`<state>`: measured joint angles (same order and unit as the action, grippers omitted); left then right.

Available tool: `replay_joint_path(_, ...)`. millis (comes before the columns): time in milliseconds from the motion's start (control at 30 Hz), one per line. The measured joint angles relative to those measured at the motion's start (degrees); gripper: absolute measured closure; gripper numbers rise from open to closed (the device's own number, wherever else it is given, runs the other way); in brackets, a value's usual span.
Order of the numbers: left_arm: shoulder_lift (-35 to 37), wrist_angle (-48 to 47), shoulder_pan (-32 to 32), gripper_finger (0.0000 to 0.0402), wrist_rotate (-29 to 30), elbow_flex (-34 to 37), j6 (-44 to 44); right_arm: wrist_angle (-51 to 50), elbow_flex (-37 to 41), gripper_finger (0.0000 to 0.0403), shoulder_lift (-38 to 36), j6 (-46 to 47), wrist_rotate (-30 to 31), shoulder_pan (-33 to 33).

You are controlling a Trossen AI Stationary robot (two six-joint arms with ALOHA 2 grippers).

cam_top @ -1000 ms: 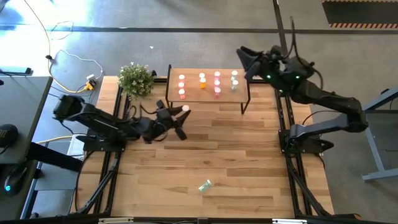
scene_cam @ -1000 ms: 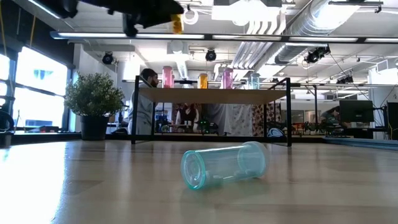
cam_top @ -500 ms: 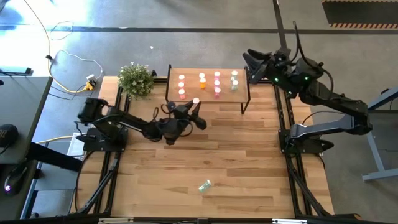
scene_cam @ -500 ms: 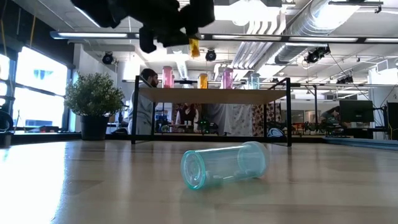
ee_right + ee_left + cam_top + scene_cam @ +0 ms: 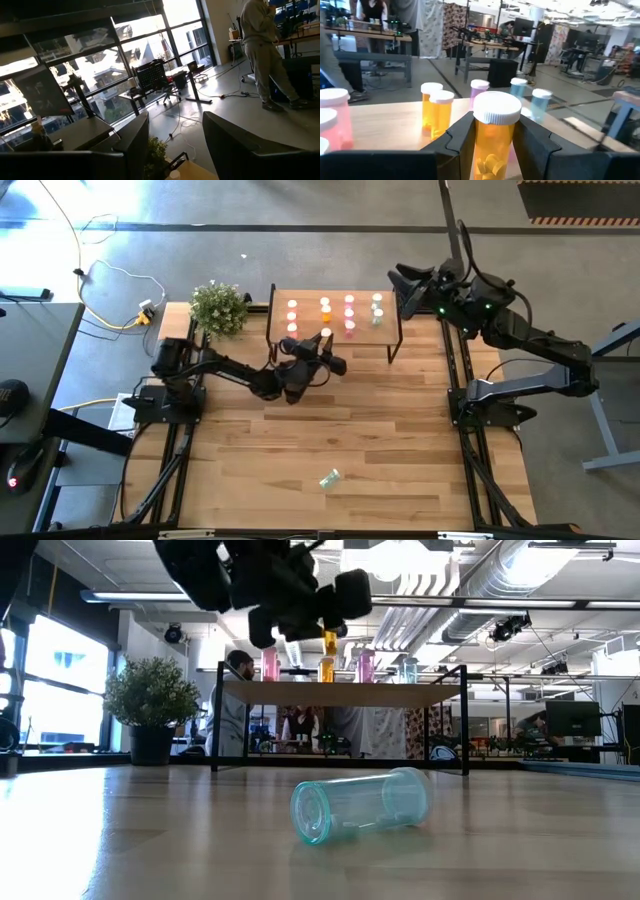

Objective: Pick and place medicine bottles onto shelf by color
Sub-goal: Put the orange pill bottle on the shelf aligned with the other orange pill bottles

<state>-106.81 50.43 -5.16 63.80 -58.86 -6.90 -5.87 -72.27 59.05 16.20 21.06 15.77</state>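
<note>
I have the left gripper clamped on an orange medicine bottle, upright with its white cap on top, held in the air just off the shelf's front edge, at the side nearer the potted plant. The shelf already carries rows of bottles: pink ones at the plant end, two orange ones next, then more pink and the green ones at the far end. This is the carry-and-place step. Next I must bring the bottle over the board, line it up with the orange pair and lower it without knocking them. The right gripper waits beyond the shelf's far end, fingers apart and apparently empty. One green bottle lies on its side on the tabletop, well in front of the shelf.
</note>
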Motion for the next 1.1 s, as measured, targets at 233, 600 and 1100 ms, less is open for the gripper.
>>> replay_joint_path(233,-1.5,-0.2,-2.1,0.0291,1.6,-0.5,-0.1,-1.1,0.0,0.0226,0.0,-1.3,0.0,0.0)
replay_joint_path(600,-1.5,-4.8,-3.6,0.0303,1.7,-0.5,-3.5,-1.8,0.0,0.0226,0.0,-2.6,0.0,0.0)
replay_joint_path(1100,-2.1,-7.7,-7.3,0.0298,-3.2,-0.5,-6.5,-1.8,0.0,0.0226,0.0,-3.6,0.0,0.0)
